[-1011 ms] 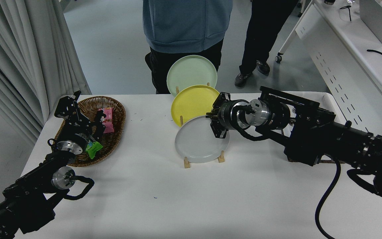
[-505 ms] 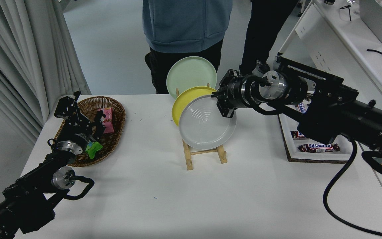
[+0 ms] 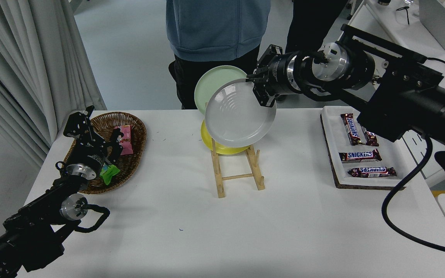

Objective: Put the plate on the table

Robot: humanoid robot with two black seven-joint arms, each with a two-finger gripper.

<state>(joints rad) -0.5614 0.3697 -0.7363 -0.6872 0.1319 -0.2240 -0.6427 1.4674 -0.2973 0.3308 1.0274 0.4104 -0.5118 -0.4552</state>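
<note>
My right gripper [image 3: 262, 91] is shut on the upper right rim of the light-grey plate [image 3: 238, 116] and holds it tilted in the air, well above the wooden plate rack [image 3: 238, 170] on the white table [image 3: 222, 227]. The plate hides much of the yellow plate [image 3: 214, 144] and the pale green plate [image 3: 209, 87], which still stand in the rack. My left arm is parked at the lower left, its gripper [image 3: 81, 119] beside the wicker basket.
A wicker basket [image 3: 133, 154] with snack packets sits at the left. A white tray [image 3: 332, 154] with several Snickers bars lies at the right. Two people stand at the far side. A white perforated desk with a laptop is at the upper right.
My right gripper has lifted the light-grey plate up out of the rack's front slot and carried it higher. The tray of bars is now uncovered. The left arm has not moved.
</note>
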